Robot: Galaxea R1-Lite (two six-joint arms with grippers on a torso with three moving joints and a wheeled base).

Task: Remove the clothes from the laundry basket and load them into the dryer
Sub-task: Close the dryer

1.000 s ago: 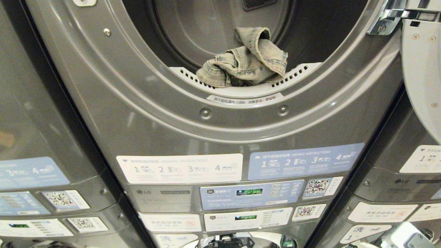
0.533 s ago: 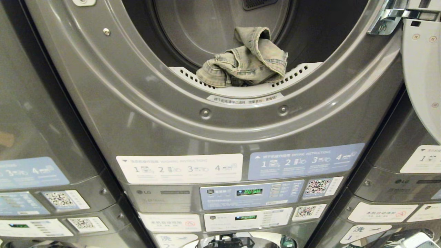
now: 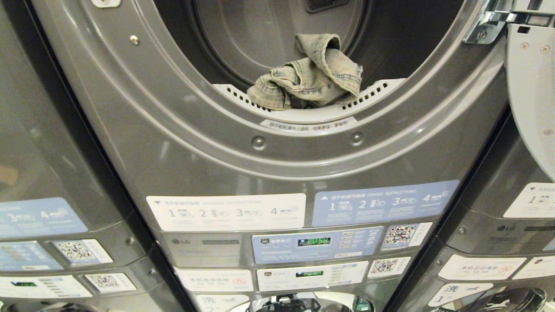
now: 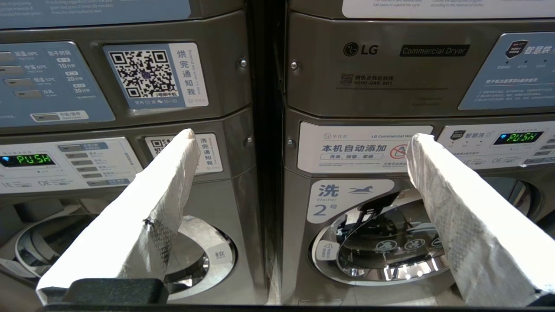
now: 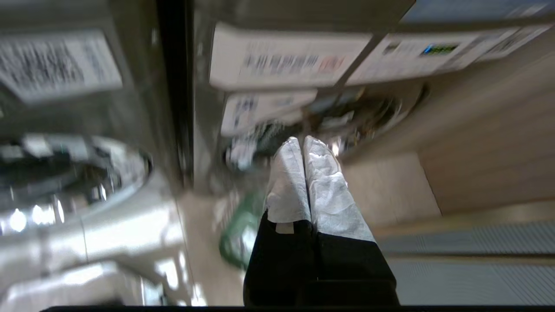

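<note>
While the faded crumpled denim garment (image 3: pixel 308 76) sits on the grey dryer's lip (image 3: pixel 312 115), barely inside, the right tool (image 5: pixel 299 145) hangs pinched together empty; the left tool (image 4: pixel 299 143) is parked, spread apart.

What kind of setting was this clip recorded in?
Most likely a self-service laundromat. Several grey stacked machines stand side by side, each with QR code stickers and numbered instruction labels. One panel reads "Commercial Dryer", and a crumpled denim garment lies in the open dryer drum.
</note>
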